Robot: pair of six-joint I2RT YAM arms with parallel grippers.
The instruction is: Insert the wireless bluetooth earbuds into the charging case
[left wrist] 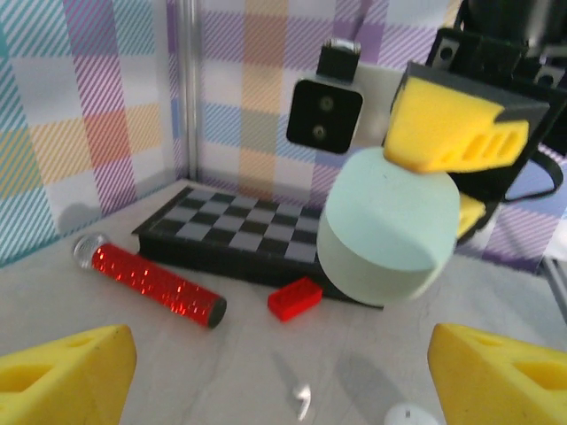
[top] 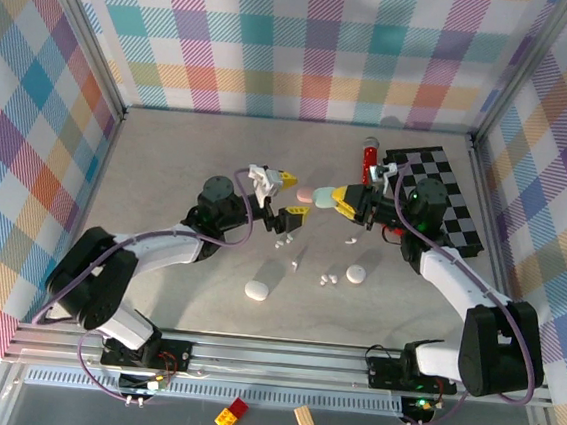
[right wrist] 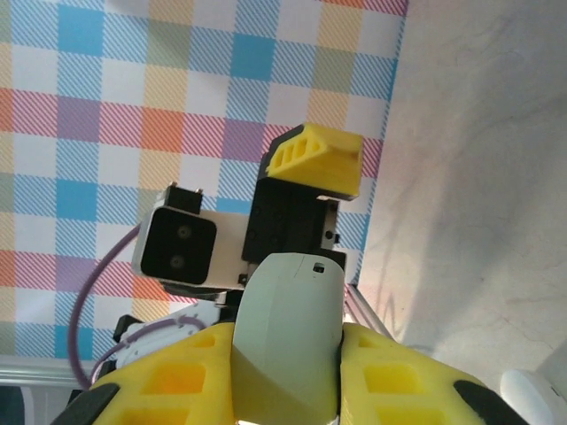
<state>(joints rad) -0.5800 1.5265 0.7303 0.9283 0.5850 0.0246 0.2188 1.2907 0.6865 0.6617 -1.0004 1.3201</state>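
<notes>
Right tool (right wrist: 288, 354) pinching pale green pebble-shaped plastic case (right wrist: 288, 310), holding it above table (top: 158, 261) centre. Left tool (left wrist: 283, 372) hovering just left of it, fingers spread wide. Tiny white glossy plastic earbuds (top: 327, 277) lying loose on table, nearer.

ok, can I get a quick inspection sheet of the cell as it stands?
Surface: pale table, no spills seen.
Job's things: pale green case held off the table; white case and second white case lying flat; tiny earbuds scattered loose, none seen inserted.
Clutter: red glitter tube, checkered mat, red brick.
Grippers: left gripper open, facing the green case, not gripping it; right gripper shut on the pale green case.
Cables: purple cable loops off the left wrist; no snag seen.
Surroundings: plaid walls; wooden block on the front ledge.
</notes>
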